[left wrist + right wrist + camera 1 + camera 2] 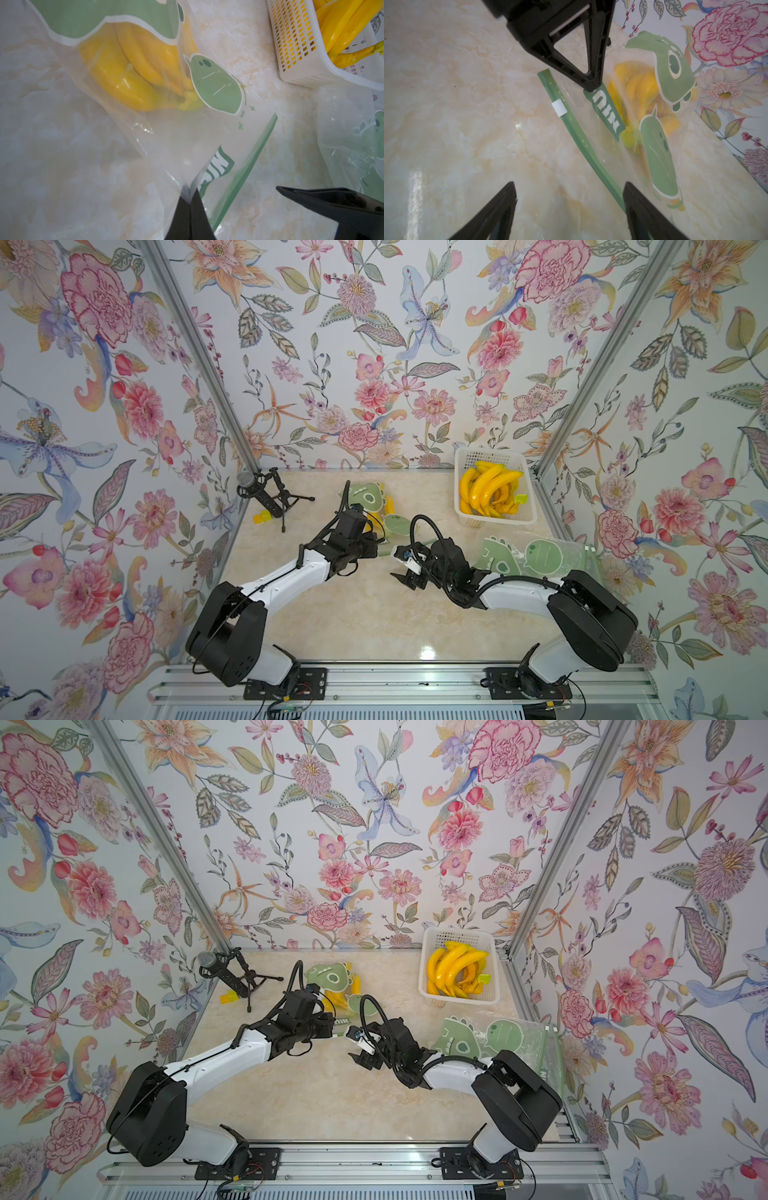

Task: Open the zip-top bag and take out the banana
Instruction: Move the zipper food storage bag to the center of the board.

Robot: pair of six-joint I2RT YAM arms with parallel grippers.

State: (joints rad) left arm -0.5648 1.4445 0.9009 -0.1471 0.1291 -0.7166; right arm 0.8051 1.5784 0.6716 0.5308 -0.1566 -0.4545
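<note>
Left gripper pinches the zip-top bag, jaws closed on its film — right gripper gapes empty by the green zip strip; banana inside.

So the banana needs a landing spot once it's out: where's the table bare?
The widest bare table lies between the left arm and right arm, nearer their bases. A smaller patch lies between the zip-top bag and the white basket. Crowded: empty bags at right, microphone far left.
</note>
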